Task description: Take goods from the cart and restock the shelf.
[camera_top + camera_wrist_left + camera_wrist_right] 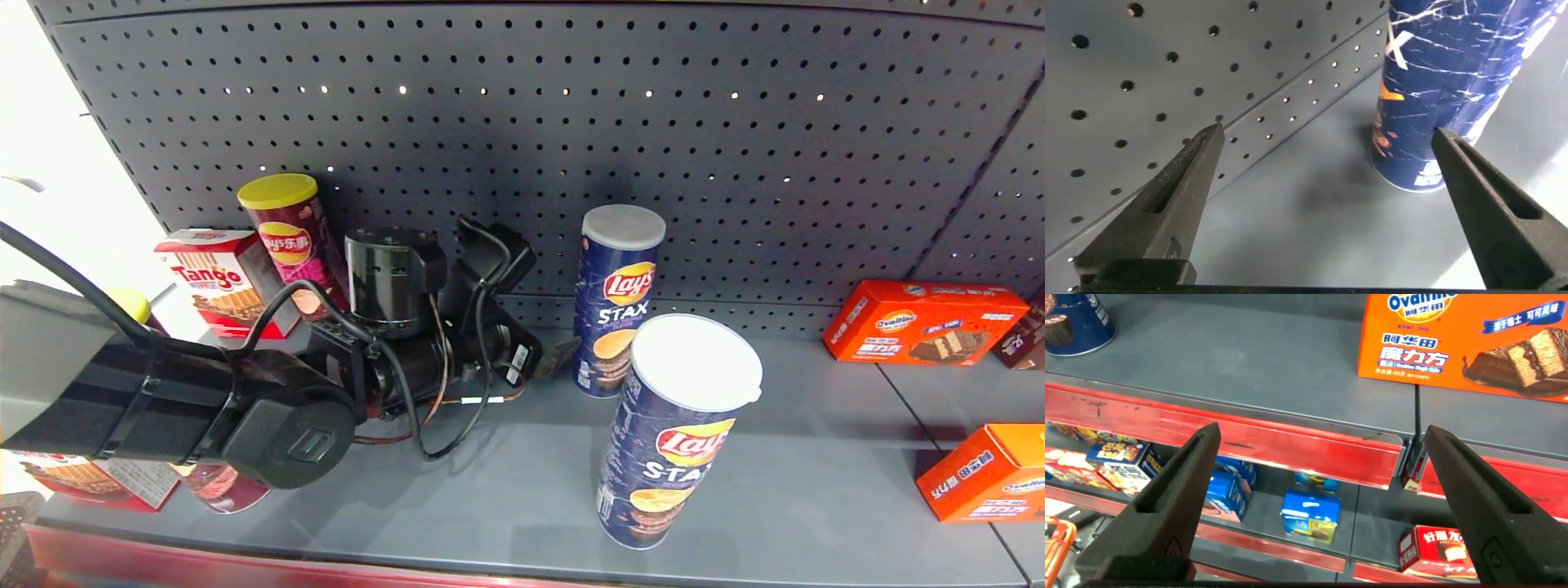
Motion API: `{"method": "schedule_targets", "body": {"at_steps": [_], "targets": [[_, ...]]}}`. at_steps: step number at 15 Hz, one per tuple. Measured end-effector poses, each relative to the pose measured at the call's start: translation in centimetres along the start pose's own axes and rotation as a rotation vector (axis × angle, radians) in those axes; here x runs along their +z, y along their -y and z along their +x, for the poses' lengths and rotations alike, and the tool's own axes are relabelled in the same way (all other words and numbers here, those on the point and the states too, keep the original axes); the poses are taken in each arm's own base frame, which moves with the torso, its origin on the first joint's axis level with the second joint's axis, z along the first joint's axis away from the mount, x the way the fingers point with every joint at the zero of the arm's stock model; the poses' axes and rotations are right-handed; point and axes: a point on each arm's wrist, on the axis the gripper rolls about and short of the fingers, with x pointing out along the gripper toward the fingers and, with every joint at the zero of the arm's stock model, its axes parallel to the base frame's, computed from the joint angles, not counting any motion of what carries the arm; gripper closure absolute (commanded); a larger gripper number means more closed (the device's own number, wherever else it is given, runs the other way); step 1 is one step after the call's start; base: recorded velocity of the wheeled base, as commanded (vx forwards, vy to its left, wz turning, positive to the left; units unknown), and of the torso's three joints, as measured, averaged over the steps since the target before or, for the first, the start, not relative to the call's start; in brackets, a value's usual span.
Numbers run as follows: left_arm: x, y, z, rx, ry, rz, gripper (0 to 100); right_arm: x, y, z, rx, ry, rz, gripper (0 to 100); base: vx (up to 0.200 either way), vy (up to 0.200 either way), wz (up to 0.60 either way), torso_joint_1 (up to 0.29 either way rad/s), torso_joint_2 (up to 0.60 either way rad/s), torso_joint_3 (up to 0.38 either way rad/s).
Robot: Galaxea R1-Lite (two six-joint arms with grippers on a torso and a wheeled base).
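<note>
Rear chip can (618,327) and front chip can (669,441): navy, white lids. Third can (298,245): maroon, yellow lid. Back panel (571,98): grey, hole-dotted.

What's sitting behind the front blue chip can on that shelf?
A second blue chip can stands upright behind the front can, near the pegboard wall. The front can's lid hides part of its lower side.

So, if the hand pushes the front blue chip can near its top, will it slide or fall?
Probably it tips: the front blue chip can stands tall and narrow on the smooth shelf. Once down, its round body would likely roll.
</note>
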Motion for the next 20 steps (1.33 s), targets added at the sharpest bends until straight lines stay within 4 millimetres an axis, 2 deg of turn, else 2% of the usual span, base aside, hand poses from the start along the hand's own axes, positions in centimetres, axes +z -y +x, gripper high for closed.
{"method": "schedule_targets", "body": {"at_steps": [3, 7, 10, 13, 16, 20], "targets": [[-0.1, 0.1, -0.6, 0.000, -0.006, -0.006, 0, 0.0, 0.0, 0.0, 0.001, 0.000, 0.000, 0, 0.000, 0.000, 0.00, 0.000, 0.00, 0.000], [0.4, 0.1, -2.9, 0.023, -0.002, -0.008, 0, 0.0, 0.0, 0.0, 0.000, 0.000, 0.000, 0, 0.000, 0.000, 0.00, 0.000, 0.00, 0.000], [1.2, 0.4, -5.8, 0.037, 0.045, -0.006, 0, 0.0, 0.0, 0.0, 0.000, 0.000, 0.000, 0, 0.000, 0.000, 0.00, 0.000, 0.00, 0.000], [1.8, 1.6, -8.4, 0.031, 0.106, -0.017, 0, 0.0, 0.0, 0.0, 0.000, 0.000, 0.000, 0, 0.000, 0.000, 0.00, 0.000, 0.00, 0.000], [1.1, 2.4, -10.2, 0.042, 0.133, -0.015, 0, 0.0, 0.0, 0.0, 0.001, 0.000, 0.000, 0, 0.000, 0.000, 0.00, 0.000, 0.00, 0.000], [-0.8, 4.7, -14.2, -0.012, 0.132, 0.001, 0, 0.0, 0.0, 0.0, 0.000, 0.000, 0.000, 0, 0.000, 0.000, 0.00, 0.000, 0.00, 0.000]]}}
